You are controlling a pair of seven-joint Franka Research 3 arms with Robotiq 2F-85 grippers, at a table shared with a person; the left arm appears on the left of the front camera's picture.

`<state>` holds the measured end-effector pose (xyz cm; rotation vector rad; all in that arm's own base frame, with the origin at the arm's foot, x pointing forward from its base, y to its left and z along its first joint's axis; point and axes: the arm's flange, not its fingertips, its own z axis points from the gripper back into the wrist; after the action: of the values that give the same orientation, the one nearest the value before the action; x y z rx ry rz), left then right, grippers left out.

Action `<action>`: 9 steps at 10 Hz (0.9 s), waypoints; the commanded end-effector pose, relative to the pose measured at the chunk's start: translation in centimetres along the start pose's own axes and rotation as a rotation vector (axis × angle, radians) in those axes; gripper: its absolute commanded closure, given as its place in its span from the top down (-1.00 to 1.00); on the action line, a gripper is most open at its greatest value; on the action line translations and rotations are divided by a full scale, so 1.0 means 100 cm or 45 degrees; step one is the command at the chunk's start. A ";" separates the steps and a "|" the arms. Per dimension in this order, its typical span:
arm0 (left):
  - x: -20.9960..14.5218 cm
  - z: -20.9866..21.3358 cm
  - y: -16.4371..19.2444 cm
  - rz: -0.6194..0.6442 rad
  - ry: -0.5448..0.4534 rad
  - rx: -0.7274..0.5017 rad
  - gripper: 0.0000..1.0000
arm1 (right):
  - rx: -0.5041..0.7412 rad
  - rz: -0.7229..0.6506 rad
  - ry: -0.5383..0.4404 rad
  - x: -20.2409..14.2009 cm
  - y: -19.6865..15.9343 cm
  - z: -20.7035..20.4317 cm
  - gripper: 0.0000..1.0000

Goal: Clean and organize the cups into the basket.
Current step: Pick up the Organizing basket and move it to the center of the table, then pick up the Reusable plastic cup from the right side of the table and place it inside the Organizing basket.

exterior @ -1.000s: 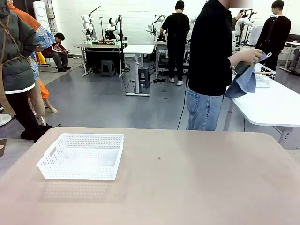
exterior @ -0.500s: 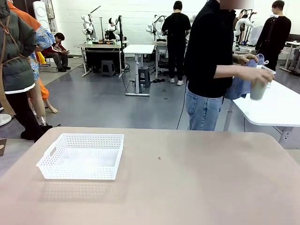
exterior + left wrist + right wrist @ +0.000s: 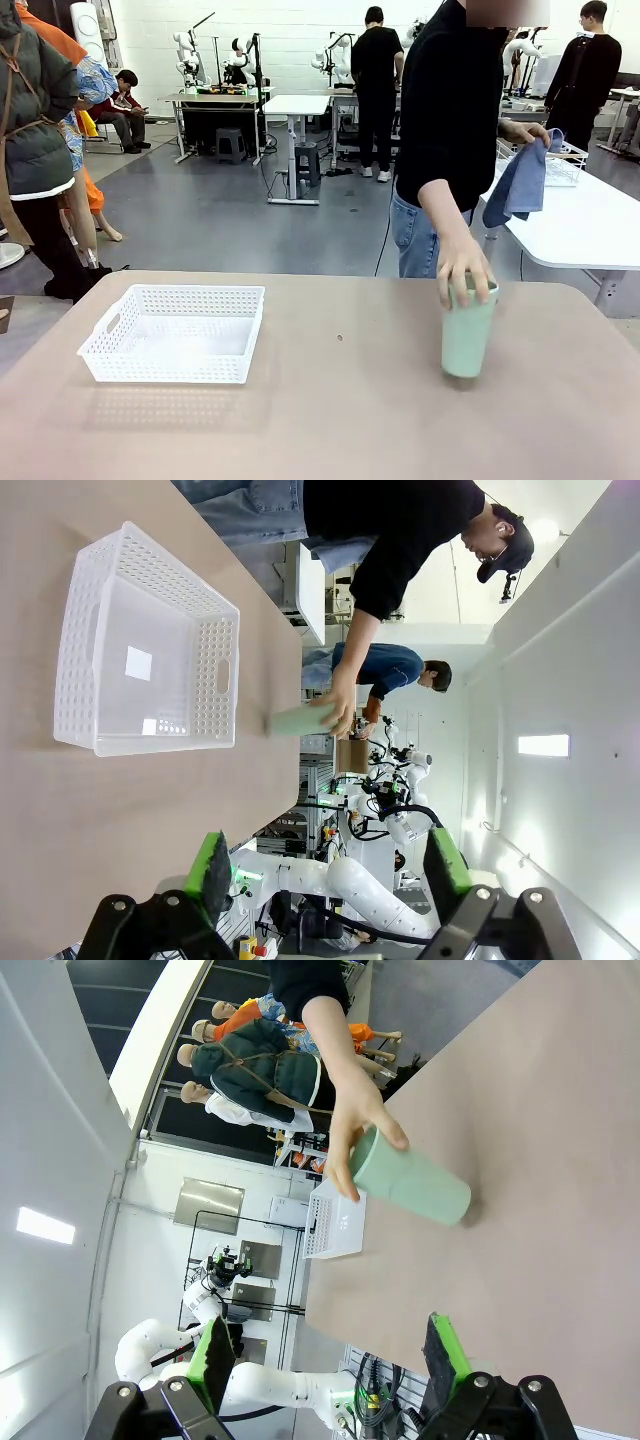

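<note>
- While the person's hand (image 3: 465, 272) grasped the mint-green cup (image 3: 468, 335) by its rim from above, the cup was held just above the tan table (image 3: 340, 420), well to the right of the basket (image 3: 165, 368) as seen from the front.
- Fingers (image 3: 447, 292) curled over the cup's mouth, and its base was slightly above the tabletop.
- The white basket sat flat on the table with its open side up, well apart from the cup, with bare tabletop between them.
- In the left wrist view, the basket's floor showed two small white patches, and a handle slot was cut in the end wall that faced the cup.
- The person stood at the far edge of the table, on the cup's side of the basket, in a black top and blue jeans.
- The person's other hand (image 3: 525, 132) was clenched on a blue cloth (image 3: 520, 185) that hung down, farther from the basket than the cup was, over a white side table (image 3: 590, 230).
- The left gripper (image 3: 330, 870) was released, with its green-padded fingers spread wide and nothing between them. It hung off the table surface, with the basket nearer to it and the cup beyond the basket.
- The right gripper (image 3: 328, 1360) was likewise released and grasped nothing. From it, the cup was nearer and the basket lay beyond the cup.
</note>
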<state>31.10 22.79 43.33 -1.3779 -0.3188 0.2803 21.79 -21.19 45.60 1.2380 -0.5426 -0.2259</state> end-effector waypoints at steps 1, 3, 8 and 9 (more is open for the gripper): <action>0.000 0.002 -0.003 -0.009 -0.014 -0.003 1.00 | 0.009 0.002 0.000 0.000 0.001 0.000 1.00; 0.000 0.002 -0.003 -0.009 -0.014 -0.003 1.00 | 0.009 0.002 0.000 0.000 0.001 0.000 1.00; 0.007 -0.011 -0.014 -0.091 0.005 0.181 1.00 | 0.007 0.271 0.057 0.004 0.005 -0.005 1.00; 0.013 -0.021 -0.026 -0.158 0.045 0.376 1.00 | 0.007 0.451 0.130 0.006 0.006 -0.015 1.00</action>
<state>32.45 22.18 44.40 -1.2354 -0.3301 0.2399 22.31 -20.36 46.28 1.1810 -0.6093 -0.0359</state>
